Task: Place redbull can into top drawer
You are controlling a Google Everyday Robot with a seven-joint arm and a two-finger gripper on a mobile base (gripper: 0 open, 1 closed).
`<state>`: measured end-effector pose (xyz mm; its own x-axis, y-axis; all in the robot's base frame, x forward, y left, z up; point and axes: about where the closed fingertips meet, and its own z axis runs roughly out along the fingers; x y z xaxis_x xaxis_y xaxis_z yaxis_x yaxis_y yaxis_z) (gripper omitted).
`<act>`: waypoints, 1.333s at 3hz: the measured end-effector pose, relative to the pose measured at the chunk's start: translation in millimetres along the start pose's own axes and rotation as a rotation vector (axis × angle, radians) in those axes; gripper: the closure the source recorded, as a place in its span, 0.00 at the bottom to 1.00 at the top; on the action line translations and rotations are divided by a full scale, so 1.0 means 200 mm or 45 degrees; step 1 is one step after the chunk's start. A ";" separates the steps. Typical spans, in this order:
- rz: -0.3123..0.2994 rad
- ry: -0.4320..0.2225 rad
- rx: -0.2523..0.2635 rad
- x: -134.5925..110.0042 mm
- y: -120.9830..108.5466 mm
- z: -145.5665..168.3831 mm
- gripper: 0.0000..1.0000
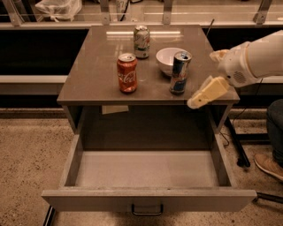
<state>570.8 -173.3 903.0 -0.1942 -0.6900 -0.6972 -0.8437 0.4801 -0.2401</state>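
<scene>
The redbull can [180,72], slim, blue and silver, stands upright near the front right of the cabinet top [88,84]. The top drawer [146,170] is pulled out wide below it, with nothing inside and a dark handle [147,210] on its front panel. My gripper [204,93] comes in from the right on a white arm, its cream fingers pointing down-left. It hangs just right of the redbull can, over the top's front right edge, apart from the can and holding nothing.
An orange-red Coca-Cola can [127,73] stands left of the redbull can. A pale green-white can [141,42] and a white bowl [170,59] stand behind. A person's leg and shoe [270,163] are at the right. A white bag [57,9] lies at the back left.
</scene>
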 end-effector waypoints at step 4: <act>0.194 -0.407 -0.041 -0.19 -0.18 0.31 0.51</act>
<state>640.0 -131.0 897.3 -0.1569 -0.4053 -0.9006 -0.8333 0.5438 -0.0996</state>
